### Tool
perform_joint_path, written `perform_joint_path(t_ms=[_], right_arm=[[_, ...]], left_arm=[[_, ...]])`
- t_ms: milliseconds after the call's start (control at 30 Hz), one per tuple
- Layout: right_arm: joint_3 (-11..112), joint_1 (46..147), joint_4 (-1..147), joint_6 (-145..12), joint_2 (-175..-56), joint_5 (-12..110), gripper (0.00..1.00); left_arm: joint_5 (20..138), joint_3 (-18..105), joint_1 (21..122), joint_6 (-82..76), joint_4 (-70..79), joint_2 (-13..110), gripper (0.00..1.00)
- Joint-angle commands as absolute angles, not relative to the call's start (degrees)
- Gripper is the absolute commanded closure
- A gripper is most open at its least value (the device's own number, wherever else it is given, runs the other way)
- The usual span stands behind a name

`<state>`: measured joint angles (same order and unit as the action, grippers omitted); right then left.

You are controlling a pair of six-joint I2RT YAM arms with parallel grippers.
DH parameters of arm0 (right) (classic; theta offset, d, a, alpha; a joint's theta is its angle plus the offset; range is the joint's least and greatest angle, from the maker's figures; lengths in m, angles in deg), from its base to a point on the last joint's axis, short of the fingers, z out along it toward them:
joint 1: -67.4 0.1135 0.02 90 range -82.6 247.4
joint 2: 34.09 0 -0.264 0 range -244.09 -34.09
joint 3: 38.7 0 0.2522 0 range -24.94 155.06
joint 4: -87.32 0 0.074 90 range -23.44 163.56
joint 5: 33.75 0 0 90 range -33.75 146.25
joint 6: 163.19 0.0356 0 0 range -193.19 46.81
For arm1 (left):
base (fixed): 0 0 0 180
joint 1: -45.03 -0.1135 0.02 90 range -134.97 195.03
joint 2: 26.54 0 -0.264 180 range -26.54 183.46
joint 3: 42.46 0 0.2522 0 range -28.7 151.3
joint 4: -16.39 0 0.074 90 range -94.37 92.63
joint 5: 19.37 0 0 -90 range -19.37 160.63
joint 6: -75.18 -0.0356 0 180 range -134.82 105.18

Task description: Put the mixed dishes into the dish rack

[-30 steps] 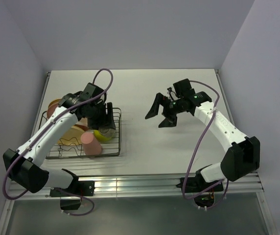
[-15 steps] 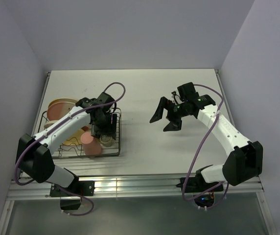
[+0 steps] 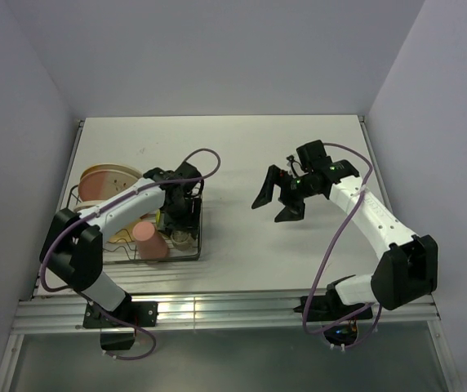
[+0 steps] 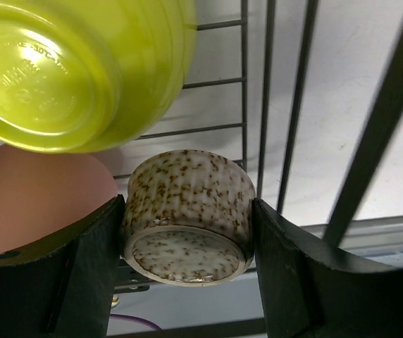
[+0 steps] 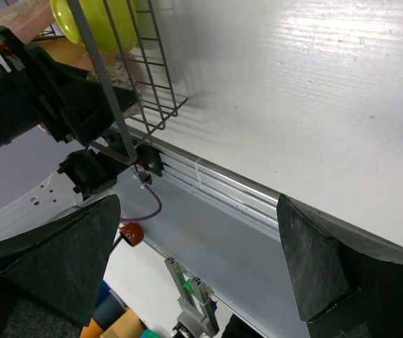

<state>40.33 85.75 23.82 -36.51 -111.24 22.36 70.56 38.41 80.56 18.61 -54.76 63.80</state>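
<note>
Left gripper (image 4: 187, 236): clamped on the speckled cup (image 4: 187, 197), one finger against each side.
Speckled cup: lower right corner of the dish rack (image 3: 199, 237), left of frame centre, beside the pink cup (image 3: 149, 242).
Yellow-green bowl (image 4: 75, 70): just beyond, base showing.
Right gripper (image 3: 276, 204): fingers spread wide, holding nothing, right of centre.
Cream-and-pink plate (image 3: 103, 181): rack's far left.

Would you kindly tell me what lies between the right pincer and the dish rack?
Nothing: in the top view the white table between the right pincer and the dish rack is bare.
</note>
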Motion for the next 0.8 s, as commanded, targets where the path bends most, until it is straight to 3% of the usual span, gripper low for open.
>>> perform_joint_path(t_ms=[0, 33, 267, 500, 767], right_arm=[[38.78, 85.33, 23.55, -38.04, -108.8, 23.38, 0.0], [38.52, 85.33, 23.72, -38.04, -108.63, 23.38, 0.0], [37.02, 85.33, 24.08, -38.39, -108.1, 23.38, 0.0], [36.05, 85.33, 24.25, -39.0, -107.75, 23.47, 0.0], [35.53, 85.33, 24.52, -39.44, -107.31, 23.55, 0.0]], left_arm=[[68.0, 37.74, 81.07, 17.96, -52.92, 64.33, 0.99], [67.73, 37.66, 81.24, 18.05, -52.66, 64.6, 0.97], [66.15, 37.31, 82.65, 18.93, -52.31, 66.18, 0.56], [65.8, 36.87, 83.97, 19.81, -52.22, 66.18, 0.38], [65.97, 35.99, 84.41, 20.25, -51.52, 66.53, 0.29]])
